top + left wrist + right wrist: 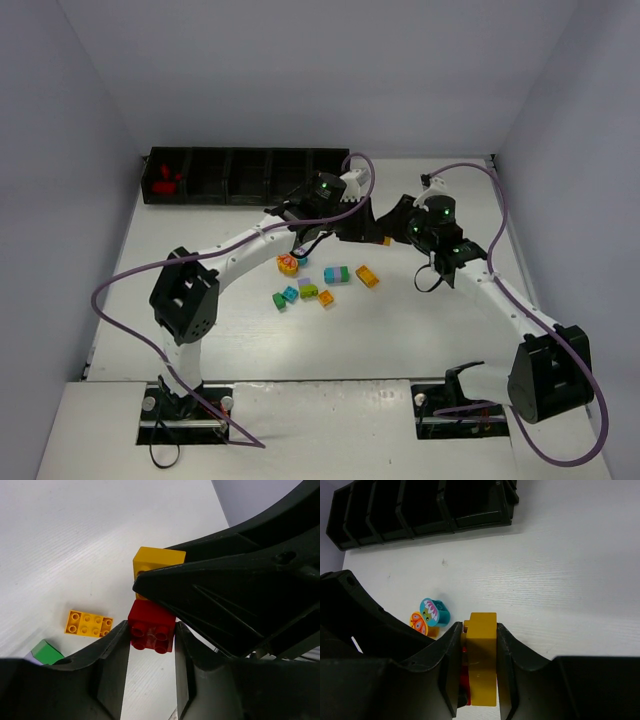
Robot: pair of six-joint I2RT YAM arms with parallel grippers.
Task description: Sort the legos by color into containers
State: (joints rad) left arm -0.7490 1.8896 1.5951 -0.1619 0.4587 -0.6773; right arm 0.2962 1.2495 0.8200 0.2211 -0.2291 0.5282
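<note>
- No writing, number or brand mark can be read in any of the three views.
- The only printed marks are pictures, with no letters, on two round bricks lying on the tabletop. The cyan brick (434,611) carries a small face with pink and white petals. The orange brick (418,623) touching it carries a butterfly-like pattern.
</note>
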